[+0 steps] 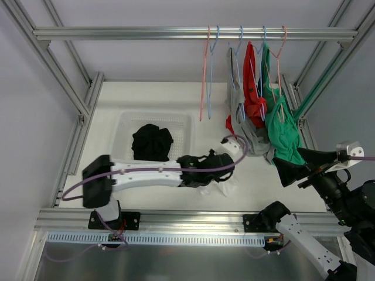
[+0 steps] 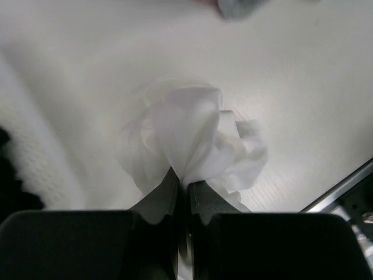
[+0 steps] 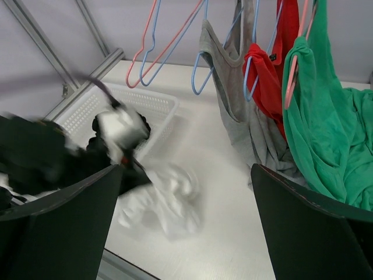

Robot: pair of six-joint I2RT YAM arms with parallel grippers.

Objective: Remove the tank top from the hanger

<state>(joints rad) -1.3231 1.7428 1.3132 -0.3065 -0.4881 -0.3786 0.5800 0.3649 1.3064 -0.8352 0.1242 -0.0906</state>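
The white top point(image 2: 192, 140) is thin, soft cloth, bunched into a crumpled, folded lump held above the matte white table point(image 1: 176, 96), just right of the basket point(image 1: 126, 126) and clear of any hanger. The left gripper point(image 2: 183, 186) is clenched on a pinch of its fabric, the dark jaws nearly meeting. The right gripper point(image 1: 288, 159) hangs released, its broad black fingers point(image 3: 315, 227) spread wide, close beside the draped green top point(image 1: 284, 132). The basket is white perforated plastic and holds a crumpled black garment point(image 1: 151, 142). On the ribbed aluminium rail point(image 1: 146, 33), two thin wire hangers point(image 1: 205, 76), pink and blue, hang bare; grey point(image 1: 237, 88), red point(image 1: 253, 88) and green tops hang limp.
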